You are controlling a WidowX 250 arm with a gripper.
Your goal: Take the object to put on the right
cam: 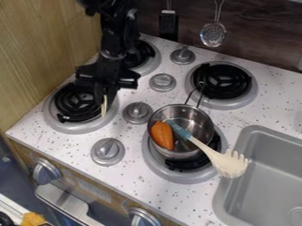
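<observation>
Over the right part of the left front burner (77,103) hangs my black gripper (105,99). A thin pale strip (104,106) shows at its lower end; whether it is held or part of the gripper is unclear. To the right, apart from the gripper, a small metal pot (203,121) sits on the right front burner (154,165). Inside it lies an orange carrot-like piece (162,135). A utensil with a blue handle and cream forked head (230,164) leans across the pot, its head out over the right rim.
Stove knobs (137,112) stand between the left and right burners. The back right burner (221,81) has a black coil. A grey sink (265,176) lies at the lower right. A slotted metal spoon (213,34) and a black utensil (168,25) hang on the back wall.
</observation>
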